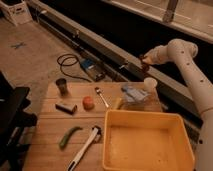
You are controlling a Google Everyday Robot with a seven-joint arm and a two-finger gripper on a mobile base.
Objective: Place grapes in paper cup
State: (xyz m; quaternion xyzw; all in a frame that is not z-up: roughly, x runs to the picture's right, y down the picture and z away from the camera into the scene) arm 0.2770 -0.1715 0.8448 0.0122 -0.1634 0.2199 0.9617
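One arm: white jointed robot arm (186, 65) comes in from the right edge and bends left above the far side of the table.
Gripper: gripper (145, 62) sits at the arm's left end, raised over the far right edge of the wooden slatted table (47, 135).
Fingers: closed around the grapes.
Grapes: small dark reddish-purple bunch of grapes (145, 65) sits at the fingertips and hangs just below them, clear of the table.
Paper cup: small white cylindrical paper cup (150, 84) stands upright directly below the fingers and slightly right of them, near but apart from the grapes, open rim up.
Below the cup: pale blue crumpled cloth or bag (134, 94) lies just left of the cup, well under the fingers.
Bin: large yellow rectangular plastic bin (148, 141) sits nearer the camera than the fingers.
Left of fingers, on the table: dark grey metallic cup (62, 86) is upright and furthest left; small round orange fruit (88, 103); silver spoon (101, 96); dark rectangular block (66, 107).
Far from fingers, near edge: green curved chilli-shaped item (69, 136) and white-handled utensil (84, 148).
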